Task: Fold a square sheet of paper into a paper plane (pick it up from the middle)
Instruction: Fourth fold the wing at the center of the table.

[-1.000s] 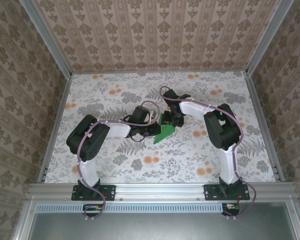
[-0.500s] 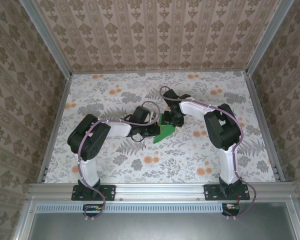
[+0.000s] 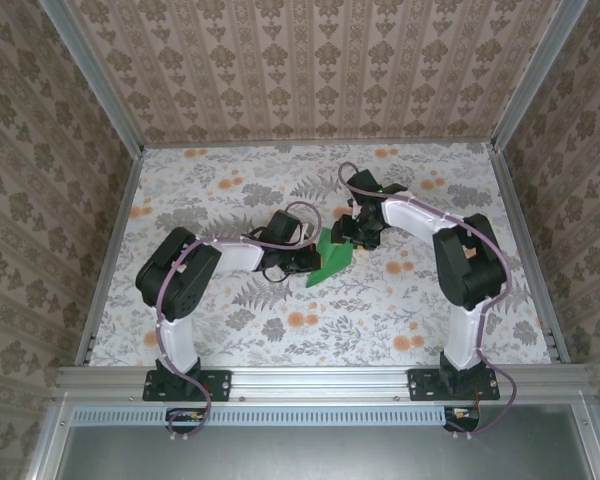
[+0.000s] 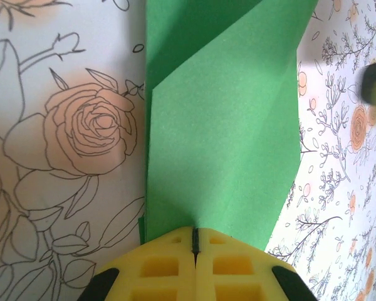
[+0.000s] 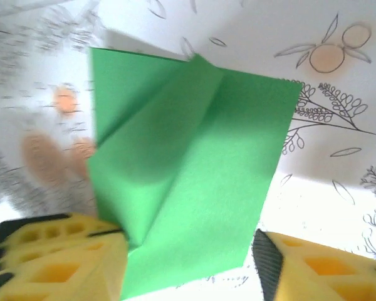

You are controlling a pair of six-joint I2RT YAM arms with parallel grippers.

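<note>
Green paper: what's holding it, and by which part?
The left gripper, jaws shut, pinches the green paper by the edge nearest that arm; the right gripper stands open.

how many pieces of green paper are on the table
1. A folded sheet of bright green paper lies near the middle of the floral table. The shut left gripper pinches one edge, and the open right gripper is at its other side. No second piece shows.

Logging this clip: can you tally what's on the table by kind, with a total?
Folded green paper sheet: 1
Robot hands: 2 (left hand shut on the sheet's edge, right hand open around it)
Total: 3
</note>
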